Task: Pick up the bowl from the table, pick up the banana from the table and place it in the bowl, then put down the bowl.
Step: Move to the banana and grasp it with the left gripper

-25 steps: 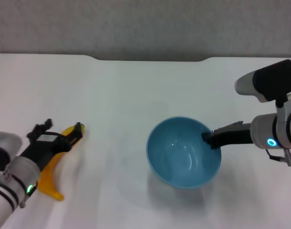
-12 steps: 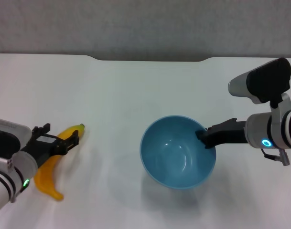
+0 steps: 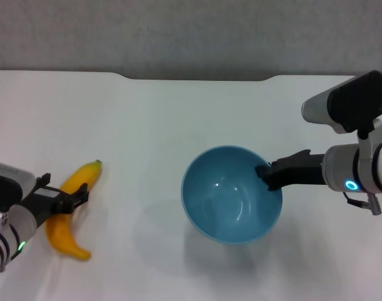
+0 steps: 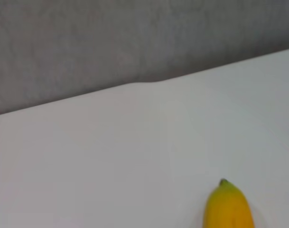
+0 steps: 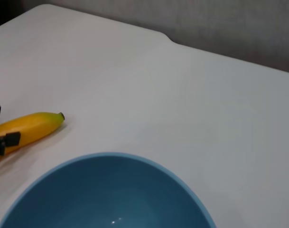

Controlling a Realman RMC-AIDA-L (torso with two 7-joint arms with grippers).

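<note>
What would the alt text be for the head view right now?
The right gripper grips the rim of the empty bowl at mid-table, while the left gripper straddles the banana lying on the table.

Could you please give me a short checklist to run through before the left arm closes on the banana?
1. Right gripper clamped on the bowl rim: ok.
2. Bowl lifted off the table: ok, judging by its shadow below.
3. Bowl empty and ready to receive: ok.
4. Left gripper open, fingers either side of the banana: ok in the head view.
5. Banana lying flat on the table, not yet lifted: ok.
6. Fingers low enough to grasp the banana's middle: cannot tell.
</note>
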